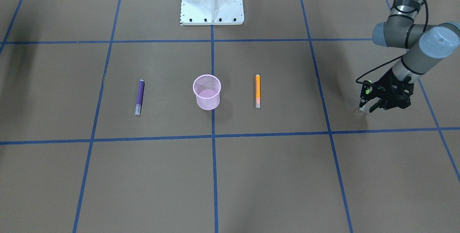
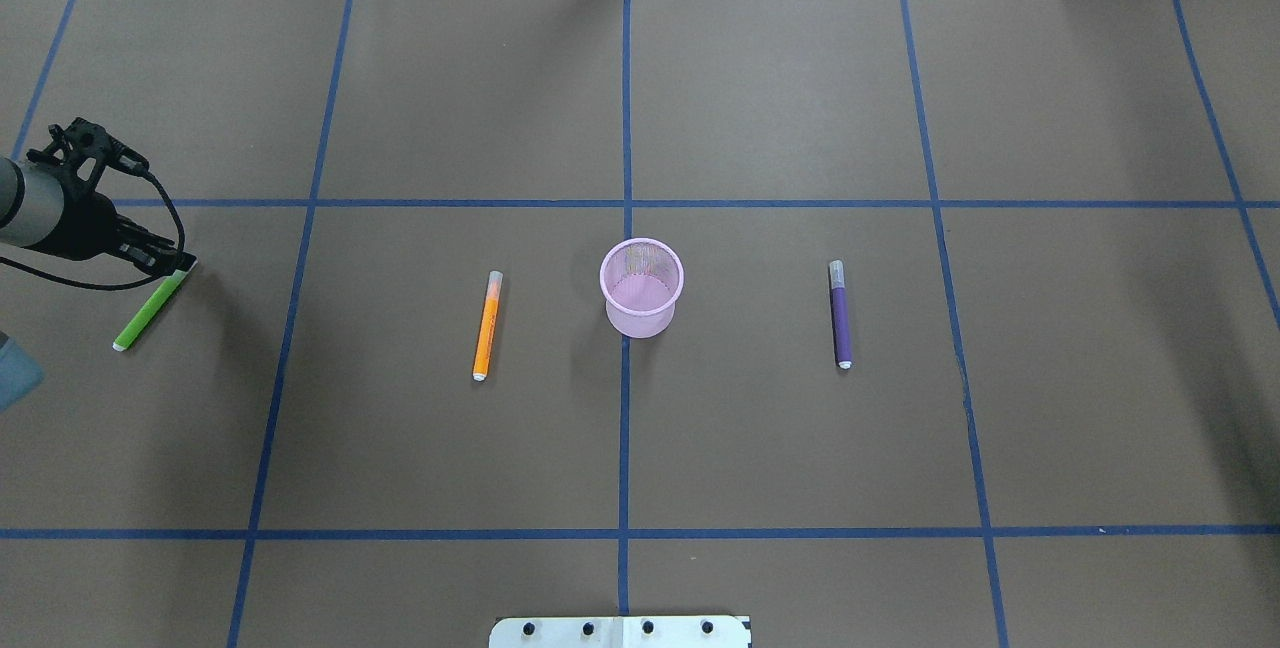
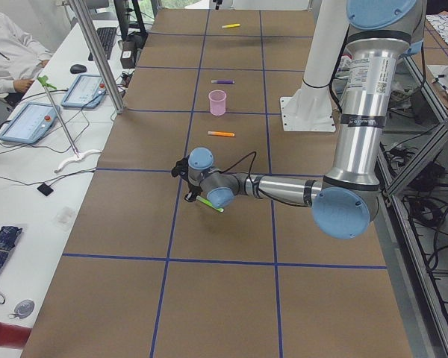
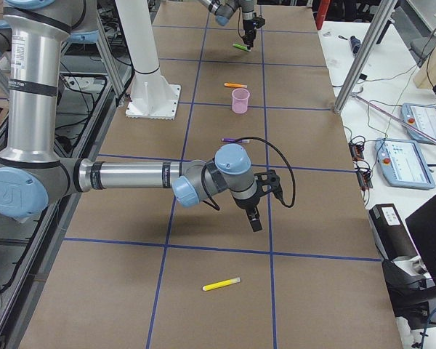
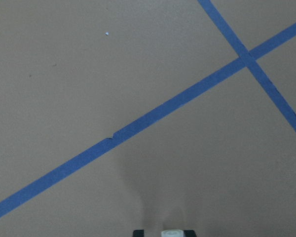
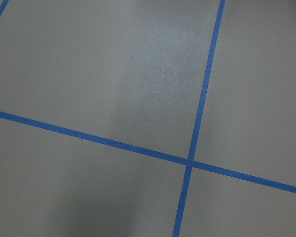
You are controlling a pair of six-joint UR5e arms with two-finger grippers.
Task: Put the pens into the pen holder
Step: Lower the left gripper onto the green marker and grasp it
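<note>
green pen [image 2: 150, 313] being gripped at upper end by left jaws — slanting downward, right jaws – empty, cannot tell whether open or shut

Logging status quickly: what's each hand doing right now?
Left hand: closing on the green pen.
Right hand: empty, cannot tell whether open or shut.

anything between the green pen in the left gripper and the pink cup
Only the orange pen, lying flat on the table between the green pen in the left gripper and the pen holder. Nothing upright; a raised carry should likely clear it.
</note>
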